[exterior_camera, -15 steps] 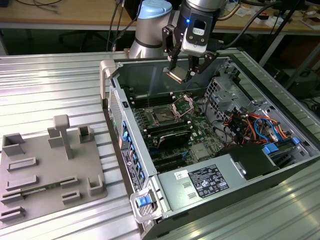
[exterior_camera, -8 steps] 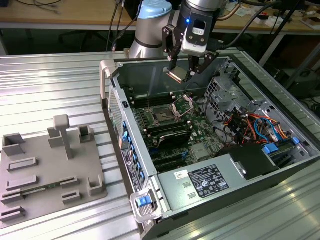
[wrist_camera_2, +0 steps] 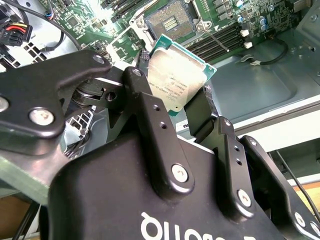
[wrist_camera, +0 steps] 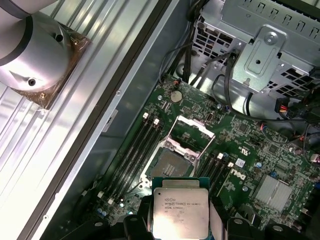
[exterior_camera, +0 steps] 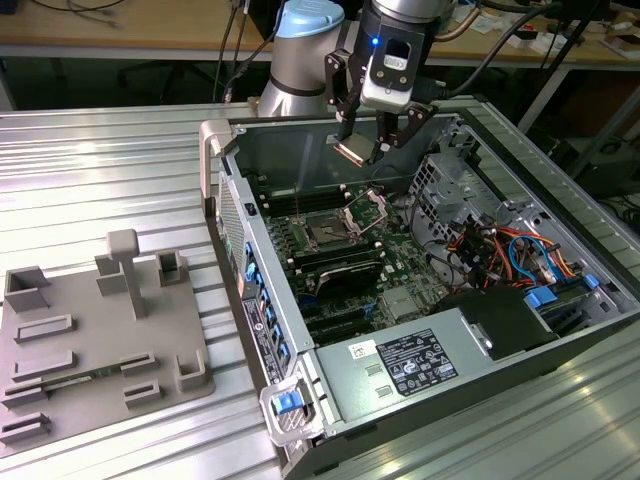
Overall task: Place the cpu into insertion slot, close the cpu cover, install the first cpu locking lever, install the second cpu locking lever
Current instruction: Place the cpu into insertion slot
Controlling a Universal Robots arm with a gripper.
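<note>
Exterior view, gripper: the gripper [exterior_camera: 366, 143] hangs over the open computer case [exterior_camera: 285, 150], clamped on the cpu [exterior_camera: 352, 152], which is tilted and well clear of the motherboard.
Exterior view, socket: the insertion slot [exterior_camera: 328, 232] lies bare, with the cpu cover [exterior_camera: 366, 208] raised just beside it.
Second wrist view, grip: black fingers [wrist_camera_2: 145, 107] press two opposite edges of the cpu, silver top showing.
First wrist view, cpu: held above the board, near the uncovered insertion slot [wrist_camera: 170, 165]; the cpu cover [wrist_camera: 192, 136] stands swung open.

cpu [wrist_camera: 181, 214]: dull silver metal top | gripper [exterior_camera: 367, 149]: smooth matt black | table [exterior_camera: 100, 170]: ribbed shiny aluminium
</note>
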